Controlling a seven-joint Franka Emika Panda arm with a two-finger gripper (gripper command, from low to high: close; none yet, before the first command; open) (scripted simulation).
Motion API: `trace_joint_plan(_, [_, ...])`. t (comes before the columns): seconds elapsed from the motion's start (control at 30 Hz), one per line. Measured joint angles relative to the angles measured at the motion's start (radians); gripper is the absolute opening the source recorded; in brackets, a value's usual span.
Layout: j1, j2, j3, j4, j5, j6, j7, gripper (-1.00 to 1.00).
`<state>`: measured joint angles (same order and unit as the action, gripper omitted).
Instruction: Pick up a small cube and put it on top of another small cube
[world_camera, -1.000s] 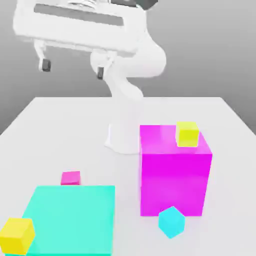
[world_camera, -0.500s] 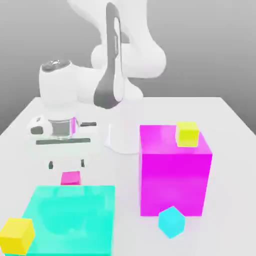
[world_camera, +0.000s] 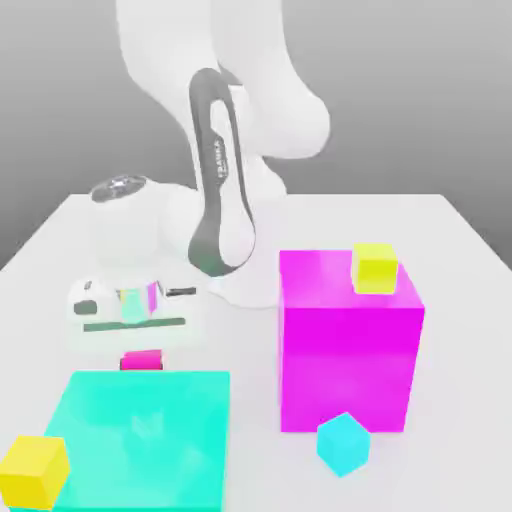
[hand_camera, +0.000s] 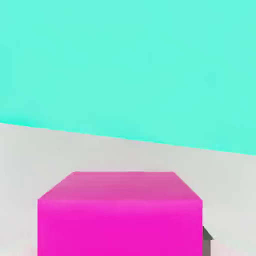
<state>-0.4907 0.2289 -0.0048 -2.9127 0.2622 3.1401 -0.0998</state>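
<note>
The small cube (world_camera: 142, 359), hot pink, rests on the white table just behind the flat teal slab (world_camera: 140, 430). My gripper (world_camera: 141, 350) has come straight down over it, and the cube shows just below the white hand. In the hand view the small cube (hand_camera: 120, 212) sits between the jaws, a dark fingertip (hand_camera: 206, 237) is against one of its sides, and the teal slab (hand_camera: 130, 65) lies beyond it. One small yellow cube (world_camera: 375, 268) sits on top of the large magenta block (world_camera: 345, 350). A second yellow cube (world_camera: 33, 472) sits on the slab's near corner at the exterior view's left.
A small teal cube (world_camera: 343, 443) lies on the table (world_camera: 450, 230) in front of the large magenta block. The arm's white base stands behind that block. The tall block rises at the exterior view's right of my hand.
The arm swung down from high above the table to the small pink cube. The fingers, wide apart half a second ago, have closed on it.
</note>
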Motion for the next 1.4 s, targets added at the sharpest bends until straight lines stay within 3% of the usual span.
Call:
trace_joint_plan(0.07, [0.036,-0.028,-0.038,-0.004,-0.016,-0.024,0.016,-1.00])
trace_joint_plan(0.2, [0.111,-0.133,-0.151,-0.022,-0.169,-0.109,0.132,-1.00])
trace_joint_plan(0.3, [0.095,-0.218,-0.169,-0.037,-0.271,-0.178,0.202,-1.00])
trace_joint_plan(0.4, [0.079,-0.300,-0.167,-0.054,-0.314,-0.244,0.228,-1.00])
trace_joint_plan(0.83, [0.234,-0.465,0.002,0.079,-0.330,-0.522,0.343,-1.00])
trace_joint_plan(1.4, [0.513,-0.744,0.196,0.247,-0.185,-0.962,0.317,-1.00])
